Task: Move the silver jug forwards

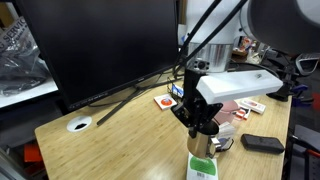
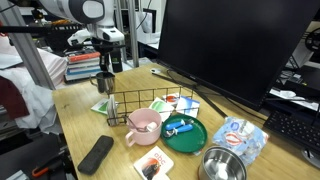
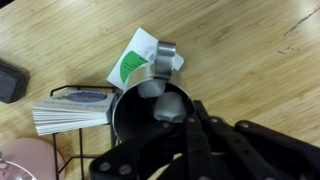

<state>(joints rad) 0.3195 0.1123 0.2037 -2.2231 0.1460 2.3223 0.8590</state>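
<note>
Right under the wrist: reaches over the mouth of the silver jug (image 3: 132,118) with the dark claw (image 2: 103,67), one tip seemingly inside the rim. Pinched on the wall, not merely poised there.

Hangs upright above the desk (image 2: 75,125), that jug, close to a side edge and toward its far corner in an exterior view. Looks like the lift or carry stage. Leaves the rest of the shift forwards, the setting down and the release all to do.

Just beside the jug: lies flat on the wood, a green-and-white packet (image 3: 130,58). Crowds one side, the wire basket (image 2: 150,104) with its card stack (image 3: 70,110), so little slack there.

Farther out: opens into bare wood toward the monitor (image 2: 225,45) foot, probably the freest lane.

Farther still along the desk: sit well apart from the jug, a pink cup (image 2: 143,124), green plate (image 2: 188,133) and round tin (image 2: 222,164). Worth minding the nearby side edge.
</note>
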